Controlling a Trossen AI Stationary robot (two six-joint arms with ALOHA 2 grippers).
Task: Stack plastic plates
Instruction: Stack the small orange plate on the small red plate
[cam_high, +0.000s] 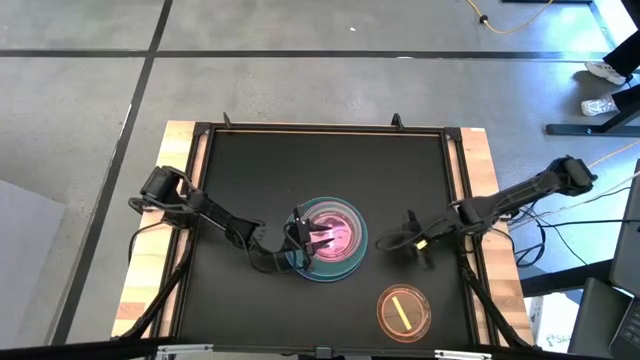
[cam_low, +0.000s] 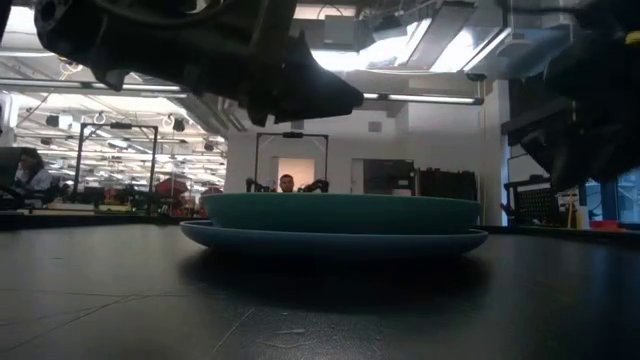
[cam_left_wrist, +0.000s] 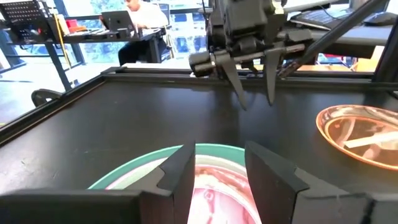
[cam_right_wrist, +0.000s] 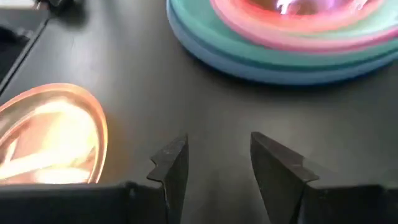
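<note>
Stack of round plastic plates sits just below table centre: blue-grey base plate at bottom, teal plate on it, pink plates and a translucent pink dish nested on top; exact count not readable. One item outstanding: translucent orange round dish with pale centre stripe, alone on black table mat near front edge, approx 4–5 o'clock from stack in overhead view, clear gap between. Stripe axis runs approx 11-to-5 o'clock. Left gripper hovers over stack's top, fingers apart, nothing between them; looks like post-release posn. Right gripper low over bare mat just beside stack's 3 o'clock rim, fingers apart, empty. Key relation: orange dish lies approx 5–6 o'clock from right gripper, near but not touching; right wrist view shows dish off to one side of fingers, stack ahead. Judgement: right arm is nearer and has unobstructed path; left would need to reach across stack. Next move likely req. right gripper to swing toward front edge and take dish rim. Risk: thin rim, shallow grip may slip.
</note>
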